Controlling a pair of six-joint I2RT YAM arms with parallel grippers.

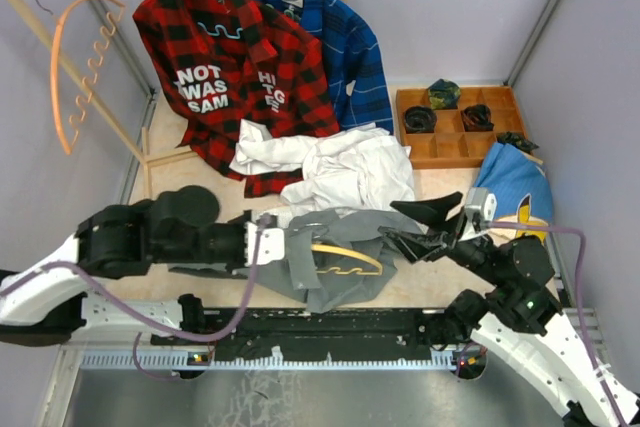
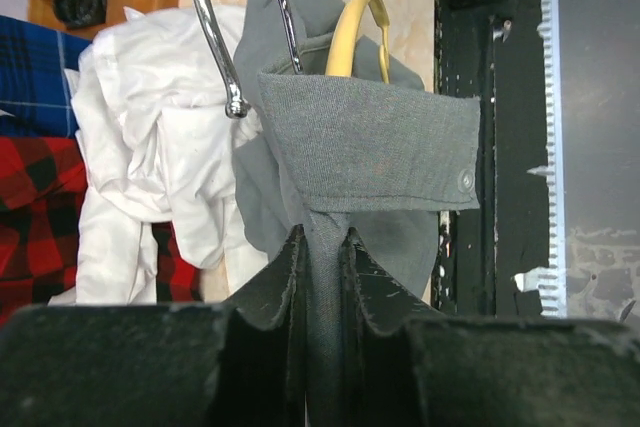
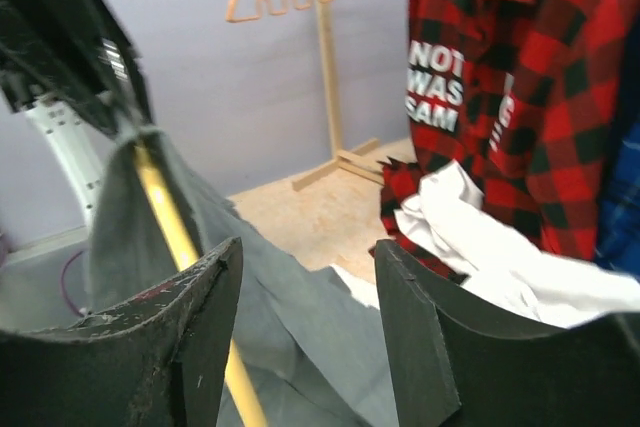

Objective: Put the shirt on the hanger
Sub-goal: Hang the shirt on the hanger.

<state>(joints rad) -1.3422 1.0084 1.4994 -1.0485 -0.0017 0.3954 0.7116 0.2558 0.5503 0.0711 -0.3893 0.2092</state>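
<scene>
At the near edge of the table, the left gripper (image 2: 320, 247) has its fingers pressed together on a fold of the plain grey collared button-up shirt (image 2: 370, 147), pinching the fabric just below the collar band. The right gripper (image 3: 305, 257) has its fingers spread with nothing between them; grey cloth and the hanger bar run just beside its left finger. The shirt is held crumpled above the table between the two grippers in the top view. The pale yellow-tan curved hanger with a wavy lower bar (image 1: 345, 262) is partly inside the shirt: its silver metal hook (image 2: 215, 37) projects beside the collar, while the wavy bar lies exposed on the cloth. Judged from this, insertion has begun but is not complete. Neither shoulder appears seated on a hanger arm, and the collar is not centred around the hook. Beyond the shirt lies a crumpled white shirt (image 1: 350, 162), touching its far edge. Farther back hang a red-black plaid shirt with white lettering (image 1: 230, 67) and an empty orange wavy hanger (image 1: 75, 67).
</scene>
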